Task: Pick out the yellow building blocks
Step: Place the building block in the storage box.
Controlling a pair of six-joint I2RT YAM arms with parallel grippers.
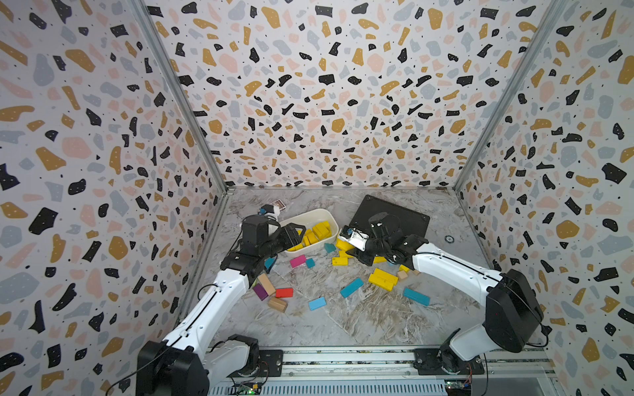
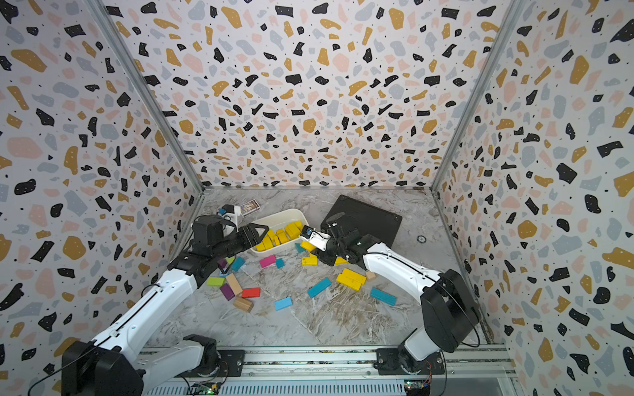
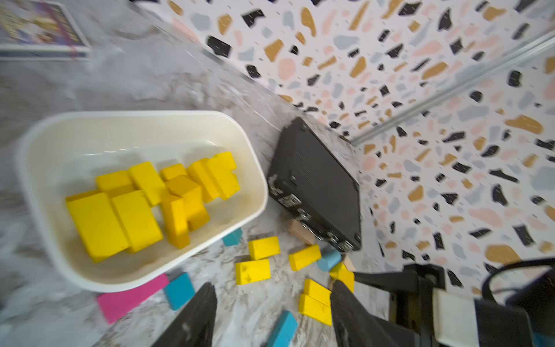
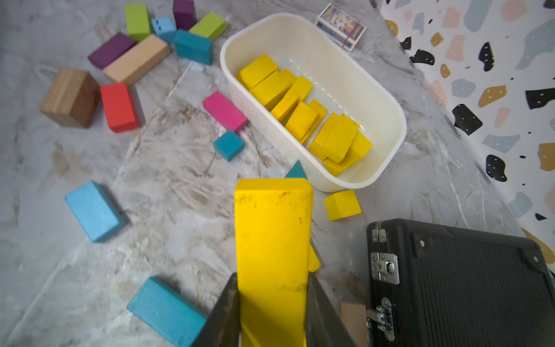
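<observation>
Entry: yellow building blocks [image 4: 300, 114]. We count a heap in the white tub [image 4: 390, 144], more loose on the tabletop [image 1: 360, 319] near the black case [image 4: 465, 285]; exact tally unclear through blur. We find the right gripper [image 4: 271, 282] clamped on one long yellow bar [image 4: 271, 228] beside the tub; the left gripper [image 3: 274, 287] parted, empty, nearby.

The left arm [image 1: 219, 301] rises from its base at the near edge and leans inward, wrist bent forward, and the left pincer [image 3: 274, 290] has its two dark fingers spread well apart with nothing between them. The right arm [image 1: 453, 271] stretches low from the opposite side toward the middle. The right pincer [image 4: 271, 303] is clamped on a yellow bar [image 4: 271, 234] that juts out past its fingertips.
</observation>
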